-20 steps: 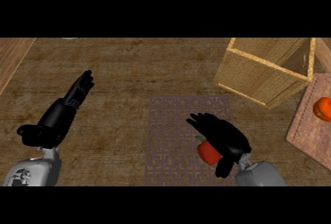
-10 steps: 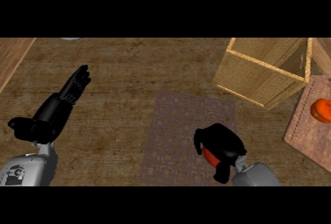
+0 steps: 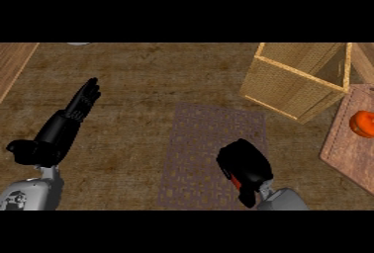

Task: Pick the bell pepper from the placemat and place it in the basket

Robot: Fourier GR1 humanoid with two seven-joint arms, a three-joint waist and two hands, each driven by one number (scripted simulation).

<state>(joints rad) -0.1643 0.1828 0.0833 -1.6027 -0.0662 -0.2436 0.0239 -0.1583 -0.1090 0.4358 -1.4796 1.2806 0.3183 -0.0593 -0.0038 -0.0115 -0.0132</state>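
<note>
Counter top of dark brown wood grain (image 3: 139,74) fills the head view. At far left we see a strip of lighter wooden board (image 3: 13,64) along the edge. Next, our left hand (image 3: 73,116) lies over the counter, black fingers straight and together, pointing up and slightly right, holding nothing; its grey forearm (image 3: 29,192) enters from the lower left corner.

Centre: the dull purple woven rectangular placemat (image 3: 205,143) lies flat on the counter. Over its lower right part sits our right hand (image 3: 245,165), black fingers curled down and closed around the red bell pepper (image 3: 235,183). Only a thin red sliver of it shows under the palm; the rest is hidden. We cannot tell whether the pepper is touching the mat or lifted off it.

Right of the mat, well apart from the hand, stands the tan wicker box-shaped basket (image 3: 292,84), open on top. At far right a pale wooden cutting board (image 3: 347,158) carries a round orange-red fruit or vegetable (image 3: 361,123); we cannot tell which.
</note>
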